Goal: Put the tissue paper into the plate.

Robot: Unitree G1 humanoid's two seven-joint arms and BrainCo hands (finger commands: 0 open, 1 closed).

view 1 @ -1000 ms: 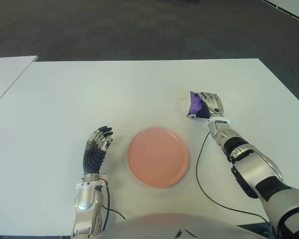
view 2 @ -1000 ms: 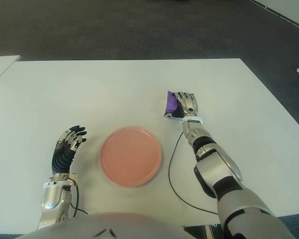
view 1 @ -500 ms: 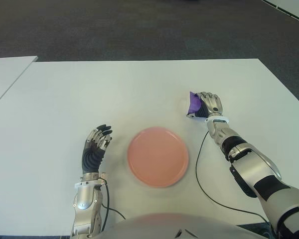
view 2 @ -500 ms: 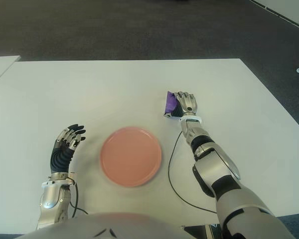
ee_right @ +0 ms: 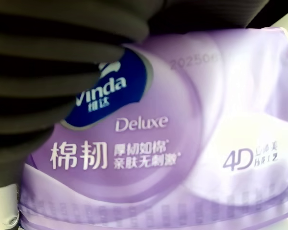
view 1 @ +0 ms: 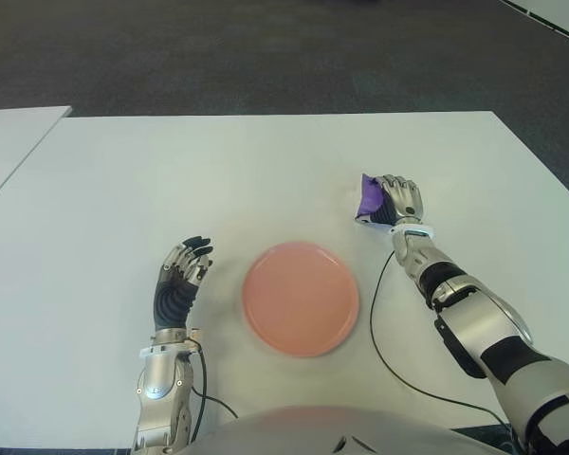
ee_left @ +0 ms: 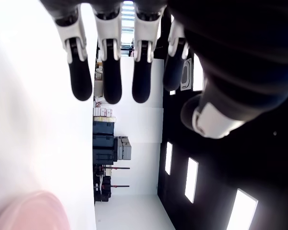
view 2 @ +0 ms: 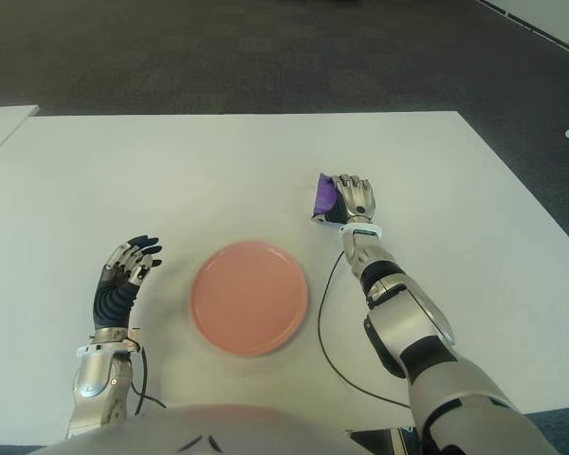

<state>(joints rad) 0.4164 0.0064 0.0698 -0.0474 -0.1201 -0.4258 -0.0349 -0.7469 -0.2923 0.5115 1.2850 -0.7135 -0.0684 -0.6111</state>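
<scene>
- Currently the right hand (view 1: pixel 399 201) sits on the small purple plastic-wrapped tissue pack (view 1: pixel 368 198), far-right of the round flat pink plate (view 1: pixel 301 298), well apart from it.
- Fingers are loosely curled around the pack; right wrist view shows the dark ribbed thumb base in front of the purple wrapper (ee_right: pixel 149 143). Reads as about to grasp, hand not yet closed on the pack.
- Cannot tell if the pack is clear of the white tabletop (view 1: pixel 266 171) or still touching it; it looks low, at table level.
- Judgement: hand comes in from the side so the pack can be lifted and carried sideways to the plate. Pack not in the plate yet; transfer not done.
- Right arm pose: forearm stretched forward and slightly inward, wrist roughly straight, palm down. A black cable (view 1: pixel 379 332) trails from the wrist across the table.
- Left hand (view 1: pixel 180 280) shows just left of the plate, fingers extended and relaxed, holding nothing; left wrist view confirms straight fingers (ee_left: pixel 108 72). Idle.
- Next move likely needs the hand to close, a lift, then a leftward, inward swing toward the plate.
</scene>
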